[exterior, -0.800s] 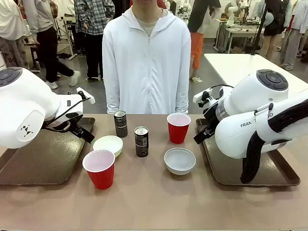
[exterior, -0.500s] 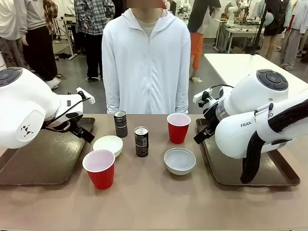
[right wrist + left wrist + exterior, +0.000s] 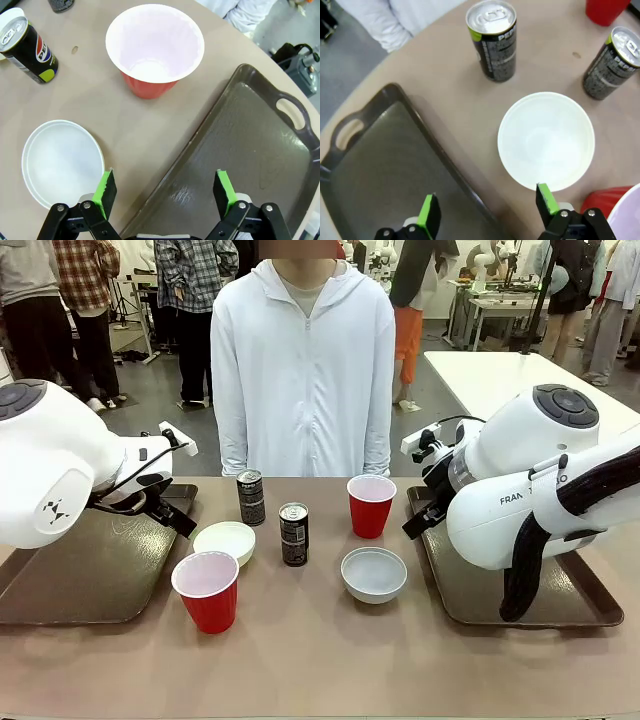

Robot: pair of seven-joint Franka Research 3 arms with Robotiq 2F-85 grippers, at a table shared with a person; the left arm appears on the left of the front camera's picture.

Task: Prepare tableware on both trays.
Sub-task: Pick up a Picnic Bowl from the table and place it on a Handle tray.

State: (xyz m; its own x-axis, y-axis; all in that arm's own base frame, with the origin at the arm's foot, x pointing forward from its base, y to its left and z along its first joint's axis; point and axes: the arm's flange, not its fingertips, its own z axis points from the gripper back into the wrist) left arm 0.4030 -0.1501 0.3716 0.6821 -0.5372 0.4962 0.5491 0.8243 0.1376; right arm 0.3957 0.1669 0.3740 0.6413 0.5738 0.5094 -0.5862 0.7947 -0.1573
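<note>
Between the two dark brown trays (image 3: 70, 585) (image 3: 570, 615) stand two red cups (image 3: 207, 592) (image 3: 371, 506), two dark cans (image 3: 251, 498) (image 3: 294, 535), two white bowls. My left gripper (image 3: 487, 207) is open above the left tray's (image 3: 385, 165) inner rim, beside the left white bowl (image 3: 546, 140). My right gripper (image 3: 165, 190) is open over the right tray's (image 3: 250, 155) inner rim, between the right white bowl (image 3: 62, 162) and the tray, with the far red cup (image 3: 155, 47) ahead. Neither holds anything.
A person in a white hooded jacket (image 3: 305, 370) stands at the far side of the table, hands out of sight. Both trays are bare. My bulky white arms (image 3: 50, 460) (image 3: 530, 480) hang over the trays. People walk in the background.
Neither arm nor any tableware has moved. Only people in the background have shifted.
</note>
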